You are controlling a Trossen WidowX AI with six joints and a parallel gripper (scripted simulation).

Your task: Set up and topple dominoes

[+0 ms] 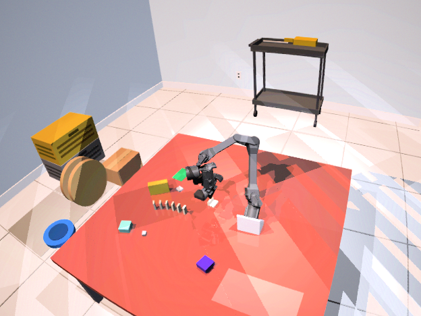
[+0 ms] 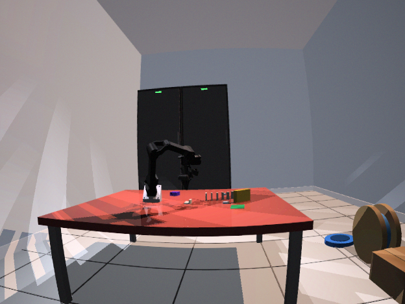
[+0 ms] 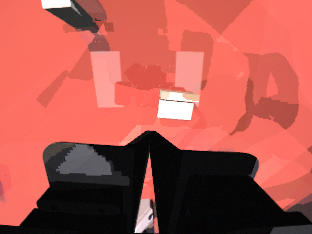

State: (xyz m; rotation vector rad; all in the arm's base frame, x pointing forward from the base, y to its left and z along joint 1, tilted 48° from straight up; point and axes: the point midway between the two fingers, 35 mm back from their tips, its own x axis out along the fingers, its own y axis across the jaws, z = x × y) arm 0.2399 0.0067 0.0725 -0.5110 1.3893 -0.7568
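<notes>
Several pale dominoes [image 1: 173, 206] [image 2: 217, 196] stand in a row left of my gripper; the row's nearest one [image 1: 184, 209] [image 3: 56, 4] shows at the wrist view's upper left edge. My gripper [image 1: 211, 197] [image 2: 186, 188] [image 3: 150, 135] is shut and empty, pointing down above the table. Near its tips are cream-white pieces [image 1: 212, 202] [image 2: 187, 202] [image 3: 175, 110], one low and flat with a raised part beside it; whether they are two dominoes is hard to tell. Another small pale piece [image 1: 179, 188] [image 2: 226, 202] lies flat between the row and the green patch.
A yellow block [image 1: 158, 187] [image 2: 241, 195] stands behind the row, near a flat green patch [image 1: 179, 174] [image 2: 237, 206]. A teal block [image 1: 125, 226] and a small white cube [image 1: 144, 233] are on the row's other side. A purple block [image 1: 205, 263] [image 2: 174, 193] lies farther off.
</notes>
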